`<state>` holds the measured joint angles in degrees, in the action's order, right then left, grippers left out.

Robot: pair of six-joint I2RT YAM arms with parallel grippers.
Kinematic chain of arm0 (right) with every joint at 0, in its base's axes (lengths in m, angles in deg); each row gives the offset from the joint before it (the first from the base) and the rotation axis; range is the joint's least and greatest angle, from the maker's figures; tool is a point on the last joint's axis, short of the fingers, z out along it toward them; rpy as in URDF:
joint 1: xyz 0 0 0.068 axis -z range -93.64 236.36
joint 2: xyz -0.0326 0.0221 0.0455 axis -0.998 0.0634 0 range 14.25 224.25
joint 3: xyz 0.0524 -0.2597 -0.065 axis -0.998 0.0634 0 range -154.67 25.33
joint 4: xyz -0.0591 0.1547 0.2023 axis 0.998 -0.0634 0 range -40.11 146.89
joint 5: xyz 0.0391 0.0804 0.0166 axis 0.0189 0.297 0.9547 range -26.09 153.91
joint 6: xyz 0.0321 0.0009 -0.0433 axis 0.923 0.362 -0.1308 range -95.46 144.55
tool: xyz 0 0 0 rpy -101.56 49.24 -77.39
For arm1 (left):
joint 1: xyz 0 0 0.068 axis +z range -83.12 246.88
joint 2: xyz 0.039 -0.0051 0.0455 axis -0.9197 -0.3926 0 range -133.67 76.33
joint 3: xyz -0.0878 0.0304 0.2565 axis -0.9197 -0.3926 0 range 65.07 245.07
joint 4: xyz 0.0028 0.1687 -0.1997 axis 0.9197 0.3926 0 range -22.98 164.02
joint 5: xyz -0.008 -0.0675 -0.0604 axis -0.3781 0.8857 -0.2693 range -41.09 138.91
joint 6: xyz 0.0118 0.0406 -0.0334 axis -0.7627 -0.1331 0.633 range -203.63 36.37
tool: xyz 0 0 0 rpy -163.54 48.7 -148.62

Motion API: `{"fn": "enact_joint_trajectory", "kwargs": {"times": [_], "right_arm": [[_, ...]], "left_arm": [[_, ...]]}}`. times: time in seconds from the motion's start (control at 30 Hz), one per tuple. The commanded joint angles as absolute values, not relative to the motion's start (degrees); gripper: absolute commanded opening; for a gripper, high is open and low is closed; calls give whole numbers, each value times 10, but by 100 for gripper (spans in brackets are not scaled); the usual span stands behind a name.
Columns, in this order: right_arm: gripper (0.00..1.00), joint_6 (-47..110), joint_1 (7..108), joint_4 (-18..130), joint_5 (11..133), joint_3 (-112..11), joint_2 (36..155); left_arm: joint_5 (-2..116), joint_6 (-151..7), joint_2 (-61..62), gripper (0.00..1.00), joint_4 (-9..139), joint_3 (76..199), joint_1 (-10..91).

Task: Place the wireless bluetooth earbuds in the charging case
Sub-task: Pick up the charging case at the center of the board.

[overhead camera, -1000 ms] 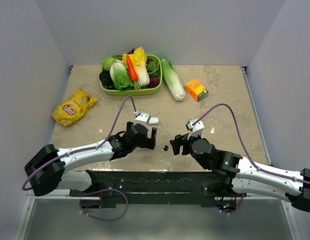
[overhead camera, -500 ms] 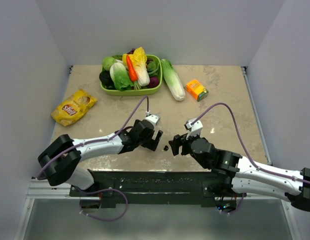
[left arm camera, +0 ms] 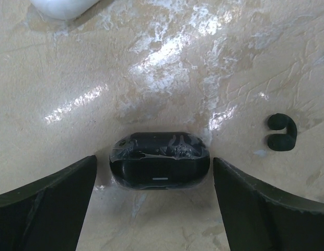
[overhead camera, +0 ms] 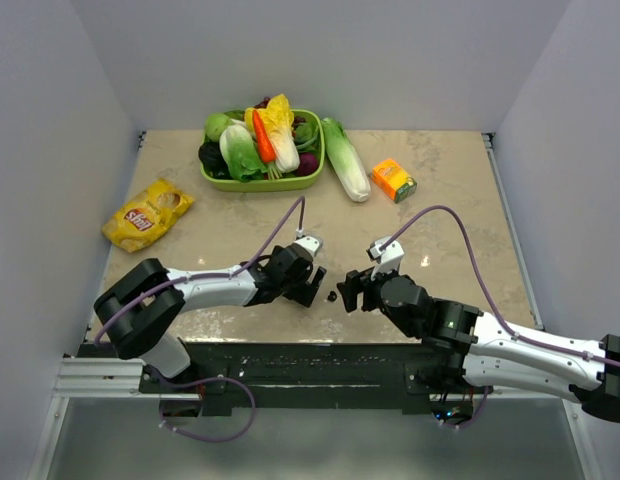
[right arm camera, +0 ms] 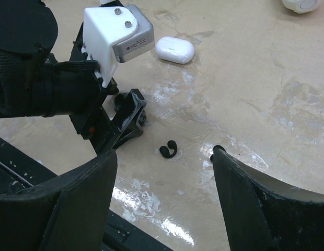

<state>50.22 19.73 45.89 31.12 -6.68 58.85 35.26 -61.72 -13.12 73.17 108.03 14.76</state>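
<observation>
Left end effector [left arm camera: 154,164], released, straddles the black case [left arm camera: 160,157], unseen in the top view, 1 black earbud [left arm camera: 281,132] beside it.

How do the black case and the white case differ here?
The black case is dark and glossy, the white case pale. The black case sits inside the open left hand; the white case lies farther off, outside it. Both are rounded, look shut and lie on the table.

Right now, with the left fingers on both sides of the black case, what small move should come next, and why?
Probably close the left gripper on the black case to steady it: the case sits between its open fingers, untouched. The black earbud lies on the table beside it, just ahead of the open right gripper.
</observation>
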Motion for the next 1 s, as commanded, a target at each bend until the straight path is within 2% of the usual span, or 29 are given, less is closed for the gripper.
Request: {"fn": "enact_joint_trajectory", "kwargs": {"times": [0.0,0.27,0.5,0.7,0.97], "right_arm": [[77,501,199,457,309,-91,576],[77,502,199,453,306,-89,571],[77,506,199,449,303,-86,564],[77,506,199,445,303,-88,564],[77,505,199,445,303,-88,563]], "left_arm": [[355,-607,-144,95,705,1088,149],[356,-602,-148,94,699,1083,149],[364,-602,-144,82,703,1079,149],[356,-610,-141,88,737,1087,149],[355,-623,-150,86,777,1100,149]]}}
